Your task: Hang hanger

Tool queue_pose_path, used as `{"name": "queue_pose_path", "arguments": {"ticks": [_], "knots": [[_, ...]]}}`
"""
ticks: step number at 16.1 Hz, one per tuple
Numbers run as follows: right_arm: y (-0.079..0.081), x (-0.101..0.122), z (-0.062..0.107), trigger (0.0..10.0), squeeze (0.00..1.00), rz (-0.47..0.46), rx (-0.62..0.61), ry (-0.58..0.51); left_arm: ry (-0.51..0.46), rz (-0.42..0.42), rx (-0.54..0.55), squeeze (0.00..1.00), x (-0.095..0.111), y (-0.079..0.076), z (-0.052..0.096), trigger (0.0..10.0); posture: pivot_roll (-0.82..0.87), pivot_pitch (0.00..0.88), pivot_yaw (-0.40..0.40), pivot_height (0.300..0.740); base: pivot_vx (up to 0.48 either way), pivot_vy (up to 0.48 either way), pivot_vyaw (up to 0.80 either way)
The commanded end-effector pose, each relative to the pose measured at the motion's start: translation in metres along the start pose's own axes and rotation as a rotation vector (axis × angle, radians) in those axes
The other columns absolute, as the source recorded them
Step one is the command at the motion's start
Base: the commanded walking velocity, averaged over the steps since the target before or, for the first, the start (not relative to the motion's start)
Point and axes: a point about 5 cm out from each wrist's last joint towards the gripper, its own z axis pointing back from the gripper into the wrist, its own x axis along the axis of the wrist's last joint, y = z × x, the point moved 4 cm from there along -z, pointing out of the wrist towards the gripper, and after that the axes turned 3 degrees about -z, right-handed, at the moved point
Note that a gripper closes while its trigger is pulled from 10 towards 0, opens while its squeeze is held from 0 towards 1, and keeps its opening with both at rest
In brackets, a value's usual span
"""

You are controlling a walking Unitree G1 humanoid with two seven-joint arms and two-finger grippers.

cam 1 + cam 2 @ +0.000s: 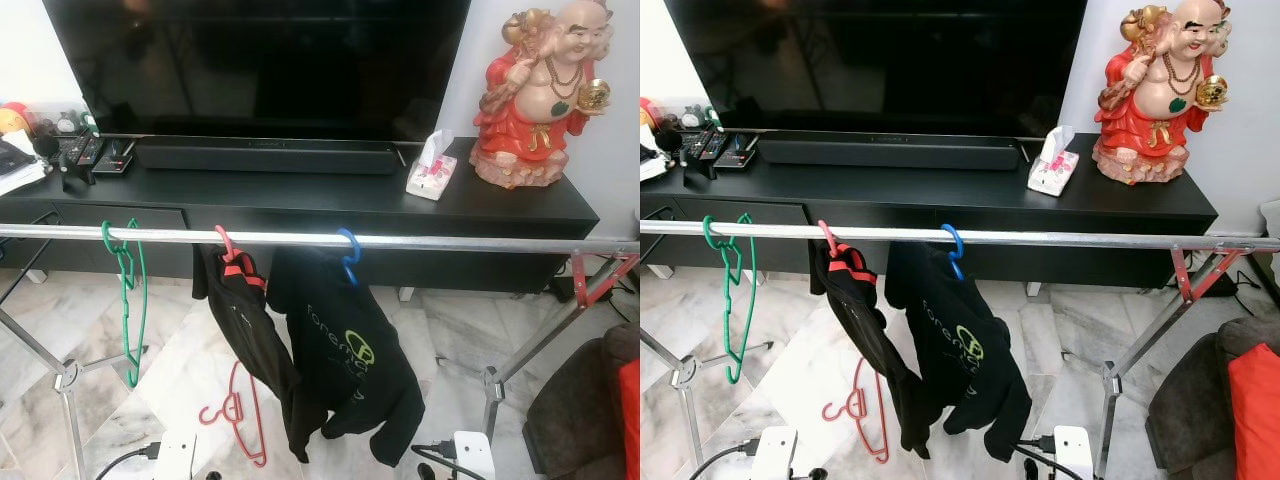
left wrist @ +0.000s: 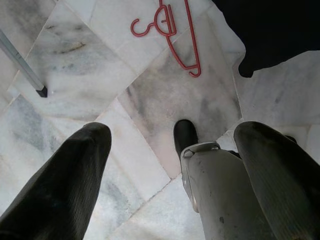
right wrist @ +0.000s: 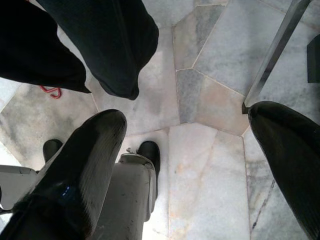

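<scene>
Red plastic hanger (image 1: pixel 235 415) lies on marble floor (image 2: pixel 75 75); both grippers' fingers (image 2: pixel 60 185) apart, empty: crouch, pinch its hook, lift to steel rail (image 1: pixel 450 241).

Even, soft indoor light fills the room, bright on the marble floor (image 1: pixel 180 370) and the white wall. The television screen (image 1: pixel 260 60) stays deep black with faint, dull reflections. The metal rail (image 1: pixel 400 241) catches a pale sheen. Both head views are sharp, with slight bending at the edges. In the wrist views the near black fingers (image 2: pixel 60 185) loom large and soft-focused, while the floor tiles beyond stay crisp and brightly lit.
</scene>
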Motion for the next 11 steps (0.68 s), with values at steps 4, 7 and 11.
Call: {"name": "queue_pose_path", "arguments": {"ticks": [4, 7, 11], "knots": [[-0.0015, -0.0011, 0.0004, 10.0, 0.0, -0.001, -0.004, 0.002, 0.024, 0.018, -0.002, 0.0, -0.0068, -0.0004, 0.0009, 10.0, -0.11, 0.0, -0.028, 0.74, 0.0, 0.0, 0.0], [-0.0015, -0.0009, 0.0004, 10.0, 0.0, 0.002, -0.002, 0.001, 0.028, 0.019, -0.007, 0.0, -0.0084, -0.0011, 0.0011, 10.0, -0.11, 0.0, -0.027, 0.74, 0.0, 0.176, 0.0], [-0.0026, -0.0019, 0.0007, 10.0, 0.0, 0.002, -0.003, 0.003, 0.031, 0.022, -0.007, 0.0, -0.0096, -0.0017, 0.0013, 10.0, -0.11, 0.0, -0.027, 0.74, 0.0, 0.263, 0.0]]}}
